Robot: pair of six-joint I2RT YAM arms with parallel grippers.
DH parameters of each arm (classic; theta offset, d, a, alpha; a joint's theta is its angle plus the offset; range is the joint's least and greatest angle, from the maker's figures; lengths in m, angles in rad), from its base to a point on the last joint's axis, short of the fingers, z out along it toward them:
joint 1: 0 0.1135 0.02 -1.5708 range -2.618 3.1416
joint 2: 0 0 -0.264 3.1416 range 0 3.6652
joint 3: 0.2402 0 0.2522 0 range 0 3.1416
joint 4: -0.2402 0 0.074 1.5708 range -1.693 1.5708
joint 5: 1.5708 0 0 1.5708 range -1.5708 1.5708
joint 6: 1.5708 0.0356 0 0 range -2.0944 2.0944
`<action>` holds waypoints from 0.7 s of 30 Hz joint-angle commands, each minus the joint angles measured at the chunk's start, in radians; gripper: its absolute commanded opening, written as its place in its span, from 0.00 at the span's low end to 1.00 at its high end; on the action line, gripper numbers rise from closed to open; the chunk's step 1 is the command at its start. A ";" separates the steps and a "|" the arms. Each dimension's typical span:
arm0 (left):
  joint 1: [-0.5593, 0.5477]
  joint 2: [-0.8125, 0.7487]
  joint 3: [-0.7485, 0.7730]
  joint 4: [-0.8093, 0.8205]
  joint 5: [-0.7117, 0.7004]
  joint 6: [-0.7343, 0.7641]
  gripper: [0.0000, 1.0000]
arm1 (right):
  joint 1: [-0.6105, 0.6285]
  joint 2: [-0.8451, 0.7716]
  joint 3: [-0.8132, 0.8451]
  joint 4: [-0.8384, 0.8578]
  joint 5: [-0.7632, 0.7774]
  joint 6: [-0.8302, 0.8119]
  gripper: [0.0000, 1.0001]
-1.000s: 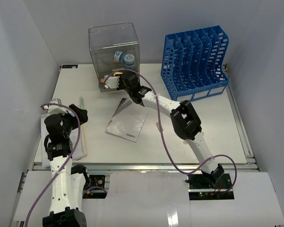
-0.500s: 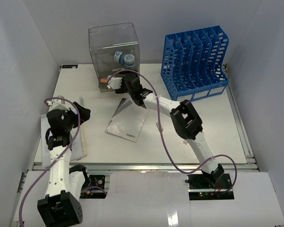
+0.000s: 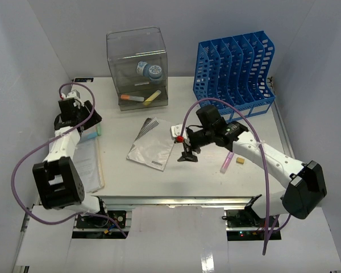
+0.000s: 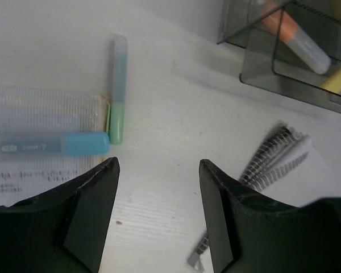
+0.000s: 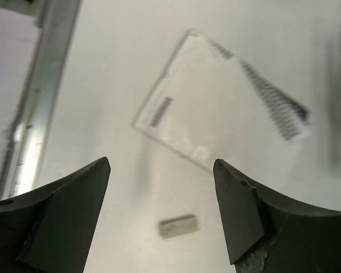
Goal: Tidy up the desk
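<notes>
The white desk [image 3: 267,128] holds a flat plastic packet at its middle. My right gripper [image 3: 187,156] is open and empty just right of the packet, above a small pale block [image 5: 178,226] that lies between the jaws; the packet [image 5: 216,125] lies beyond it. My left gripper [image 3: 88,120] is open and empty at the far left, over bare desk [image 4: 170,119] beside a green marker [image 4: 118,91] and a blue marker [image 4: 51,144] that lies on a paper sheet [image 4: 40,108].
A clear drawer box [image 3: 137,62] at the back holds an orange marker [image 4: 290,34] and a yellow one. A blue file rack [image 3: 236,74] stands back right. A pink marker [image 3: 226,162] and a tan block [image 3: 240,161] lie front right. The metal rail [image 5: 40,96] runs along the front.
My right arm has drawn back from the clear box to the middle of the desk. My left arm has swung from the front left up to the far left.
</notes>
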 commanded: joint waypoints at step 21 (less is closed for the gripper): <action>-0.150 0.563 0.393 -0.058 -0.444 0.263 0.62 | -0.387 -0.256 -0.241 -0.067 -0.412 -0.005 0.82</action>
